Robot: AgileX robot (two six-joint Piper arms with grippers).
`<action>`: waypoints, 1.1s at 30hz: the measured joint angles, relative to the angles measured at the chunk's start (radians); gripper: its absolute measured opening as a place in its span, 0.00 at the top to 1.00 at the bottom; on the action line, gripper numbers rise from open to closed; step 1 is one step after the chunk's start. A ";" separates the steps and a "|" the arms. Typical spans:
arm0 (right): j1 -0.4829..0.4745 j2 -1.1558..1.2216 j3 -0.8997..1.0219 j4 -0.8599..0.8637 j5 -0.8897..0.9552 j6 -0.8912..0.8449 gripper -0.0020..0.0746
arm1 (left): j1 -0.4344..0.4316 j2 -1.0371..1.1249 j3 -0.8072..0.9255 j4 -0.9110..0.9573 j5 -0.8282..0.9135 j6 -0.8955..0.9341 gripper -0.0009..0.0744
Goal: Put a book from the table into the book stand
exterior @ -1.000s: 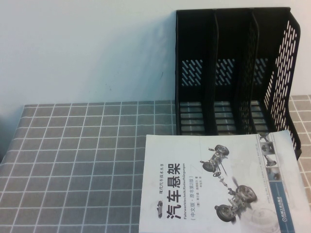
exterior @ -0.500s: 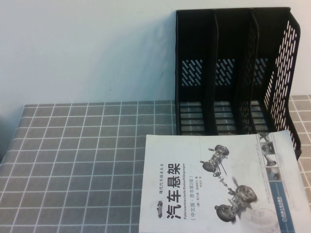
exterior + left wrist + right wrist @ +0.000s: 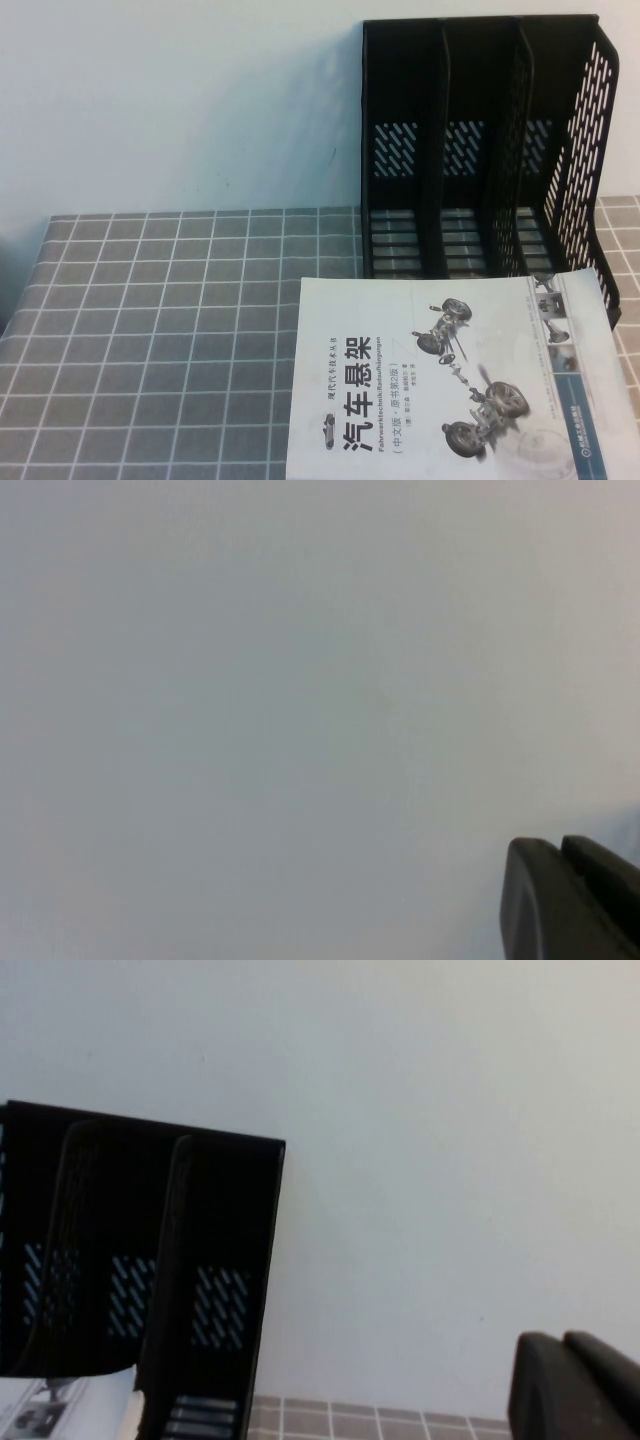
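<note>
Soft, even, cool light fills all views, with no hard shadows. In the high view the book shows pale glare at 4 o'clock, washing out its drawings, and the stand is nearly featureless black inside, its slots lit from behind. The table darkens slightly at 8 o'clock. The left gripper and right gripper are dark, blurred shapes at 5 o'clock against a hazy wall.

My table carried the book lying flat, touching the upright book stand behind it.
</note>
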 joint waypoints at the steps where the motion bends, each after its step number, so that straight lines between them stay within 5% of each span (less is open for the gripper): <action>1: 0.000 0.006 -0.038 0.006 0.073 0.001 0.98 | 0.000 0.000 -0.035 -0.002 0.062 -0.005 0.99; 8: 0.000 0.235 -0.387 0.018 0.430 0.012 0.98 | 0.000 0.141 -0.295 -0.047 0.494 -0.088 0.99; 14: 0.000 0.559 -0.620 0.167 0.714 -0.028 0.98 | 0.000 0.407 -0.431 -0.287 0.721 -0.103 0.99; 21: 0.000 0.911 -0.667 0.478 0.806 -0.302 0.98 | 0.000 0.725 -0.443 -0.917 0.849 0.369 0.99; 26: 0.000 1.123 -0.672 0.544 0.805 -0.396 0.98 | 0.000 0.907 -0.444 -1.290 0.925 0.718 0.99; 33: 0.033 1.246 -0.672 0.618 0.807 -0.464 0.98 | 0.000 1.126 -0.450 -1.516 1.002 0.921 0.97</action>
